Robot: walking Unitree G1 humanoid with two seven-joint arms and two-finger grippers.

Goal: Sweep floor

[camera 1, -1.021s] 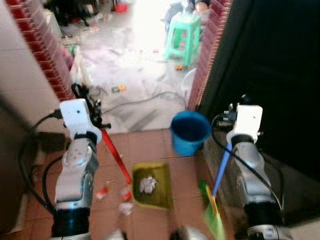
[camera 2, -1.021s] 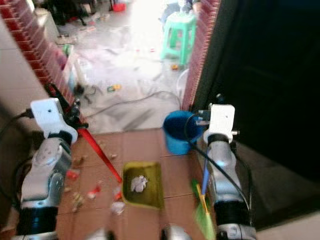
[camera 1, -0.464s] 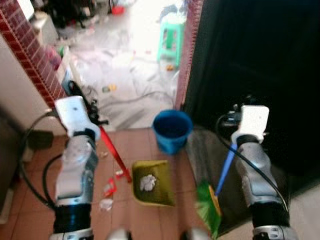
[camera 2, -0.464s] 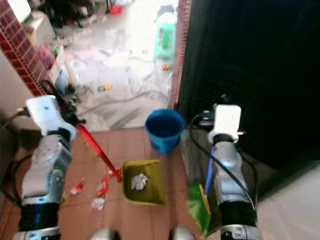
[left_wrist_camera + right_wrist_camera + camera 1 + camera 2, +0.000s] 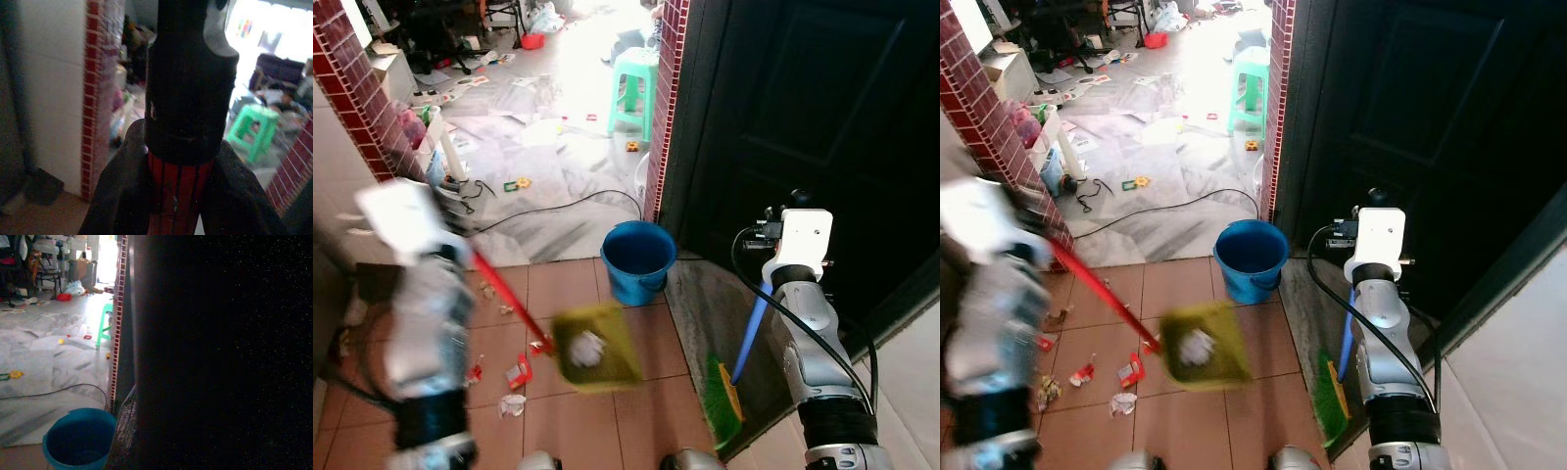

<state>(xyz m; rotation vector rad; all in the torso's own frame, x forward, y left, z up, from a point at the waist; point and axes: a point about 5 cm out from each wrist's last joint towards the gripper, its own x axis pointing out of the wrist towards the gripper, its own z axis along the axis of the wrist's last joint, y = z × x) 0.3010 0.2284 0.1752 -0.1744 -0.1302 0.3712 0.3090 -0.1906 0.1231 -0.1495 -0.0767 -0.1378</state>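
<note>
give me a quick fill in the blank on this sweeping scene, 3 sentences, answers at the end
The left hand grips the red handle of a ____ dustpan holding crumpled white trash.
The bucket standing near the dark door is ____.
The right arm holds a blue-handled broom whose bristles are ____.

Missing words: yellow; blue; green

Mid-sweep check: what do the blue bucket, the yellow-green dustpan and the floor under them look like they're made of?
Blue bucket: likely moulded plastic, going by its uniform saturated colour and smooth thin rim.
Dustpan: probably plastic too, flat yellow-green, though it is motion-blurred; it holds a pale crumpled wad.
Floor: matte terracotta-coloured tiles with visible grout lines.
</note>
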